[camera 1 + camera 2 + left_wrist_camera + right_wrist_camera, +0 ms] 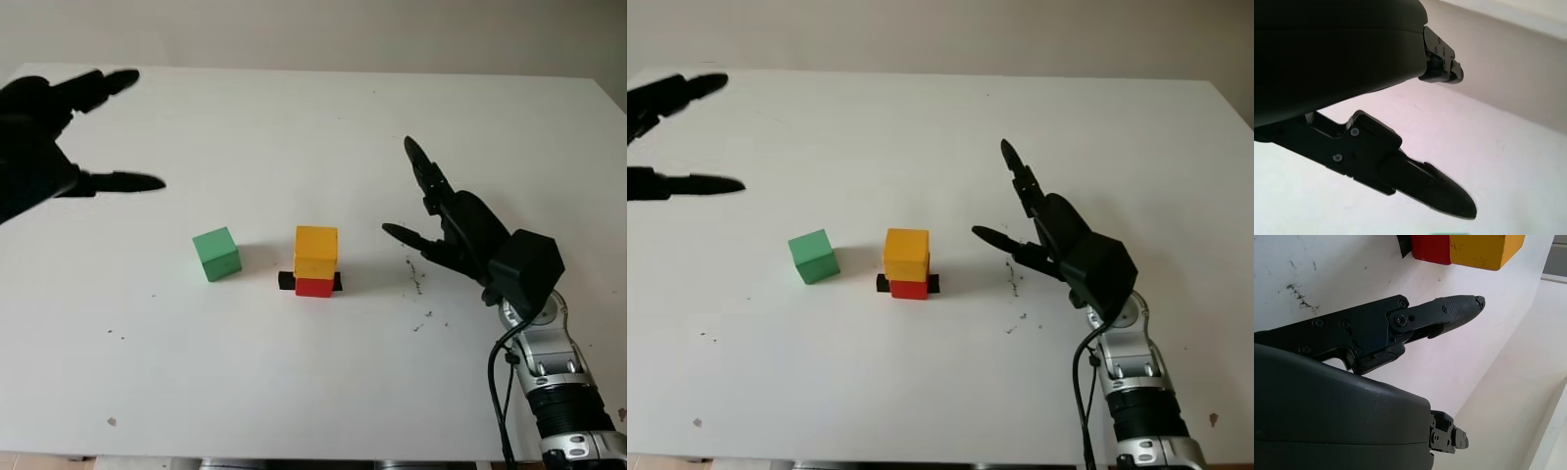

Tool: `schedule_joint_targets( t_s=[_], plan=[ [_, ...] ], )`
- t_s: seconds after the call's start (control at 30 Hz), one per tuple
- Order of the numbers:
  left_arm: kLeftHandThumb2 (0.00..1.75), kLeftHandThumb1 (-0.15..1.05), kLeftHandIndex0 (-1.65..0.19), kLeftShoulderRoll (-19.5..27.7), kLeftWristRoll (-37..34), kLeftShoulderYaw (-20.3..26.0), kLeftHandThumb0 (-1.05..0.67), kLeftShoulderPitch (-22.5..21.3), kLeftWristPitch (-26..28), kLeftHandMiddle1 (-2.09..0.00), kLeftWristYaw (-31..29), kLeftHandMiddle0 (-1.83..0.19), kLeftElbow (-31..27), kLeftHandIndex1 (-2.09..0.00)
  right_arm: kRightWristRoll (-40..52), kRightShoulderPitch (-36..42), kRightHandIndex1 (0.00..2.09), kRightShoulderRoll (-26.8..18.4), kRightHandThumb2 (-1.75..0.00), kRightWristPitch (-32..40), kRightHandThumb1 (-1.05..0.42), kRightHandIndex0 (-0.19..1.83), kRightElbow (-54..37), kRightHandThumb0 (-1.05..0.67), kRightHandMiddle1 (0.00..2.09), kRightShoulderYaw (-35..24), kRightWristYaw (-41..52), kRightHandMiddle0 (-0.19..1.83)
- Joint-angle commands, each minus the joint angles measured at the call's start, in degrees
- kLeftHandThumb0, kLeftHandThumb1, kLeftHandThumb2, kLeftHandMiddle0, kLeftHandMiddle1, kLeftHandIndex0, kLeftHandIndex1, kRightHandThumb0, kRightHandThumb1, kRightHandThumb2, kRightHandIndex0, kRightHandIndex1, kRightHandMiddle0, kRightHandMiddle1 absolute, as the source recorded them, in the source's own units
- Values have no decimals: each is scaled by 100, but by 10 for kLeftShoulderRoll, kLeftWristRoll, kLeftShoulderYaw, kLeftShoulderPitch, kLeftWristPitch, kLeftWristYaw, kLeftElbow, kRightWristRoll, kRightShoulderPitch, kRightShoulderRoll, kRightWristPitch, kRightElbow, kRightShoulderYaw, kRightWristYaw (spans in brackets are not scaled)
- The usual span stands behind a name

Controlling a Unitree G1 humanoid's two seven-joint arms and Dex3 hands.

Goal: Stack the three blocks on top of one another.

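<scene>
Blocks sit mid-table: the yellow block [316, 251] is stacked on the red block [313, 287], which rests on a black marker [285, 280]; the green block [217, 254] stands alone just left. The right hand [441, 220], released, holds nothing right of the stack. The left hand [54, 137], released too, is at the far left.

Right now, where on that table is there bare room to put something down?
Bare: the wide near strip of the table, and the far half beyond the blocks. Crowded: the middle, where the green block, yellow block on red block and the open right hand sit close.

Black three-finger hands [446, 220]; silver wrist [537, 345]; black cable [502, 392]
</scene>
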Motion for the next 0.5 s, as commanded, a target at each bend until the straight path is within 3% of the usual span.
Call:
schedule_joint_targets(
  t_s=[0.0, 0.1, 0.23, 0.37, 0.47],
  plan=[
    [4, 81, -28, 30, 17, -21, -72, -19, -65, -2, -17, 3, 30, -7, -4, -3, 5, -8, -14, 6, -105, -18, -13, -69, 6, 0, -2, -10],
    [4, 78, -29, 48, 51, -59, -65, -48, -167, -3, -36, 8, 54, -7, 2, 2, 5, -10, -14, 18, -105, -18, -24, -68, 5, -2, 4, -10],
    [6, 81, -31, 60, 157, -114, -68, -91, -308, -4, -7, 9, 72, -7, 5, 5, 5, -12, -13, 30, -105, -19, -32, -69, 5, -3, 8, -11],
    [5, 79, -36, 42, 212, -138, -63, -112, -389, -5, 25, 8, 78, -8, 12, 6, 4, -8, -13, 30, -105, -19, -31, -69, 5, -4, 11, -11],
    [6, 80, -36, 33, 234, -150, -63, -124, -421, -5, 33, 8, 81, -7, 4, 6, 3, -11, -15, 17, -105, -19, -26, -69, 5, -1, 9, -11]
  ],
)
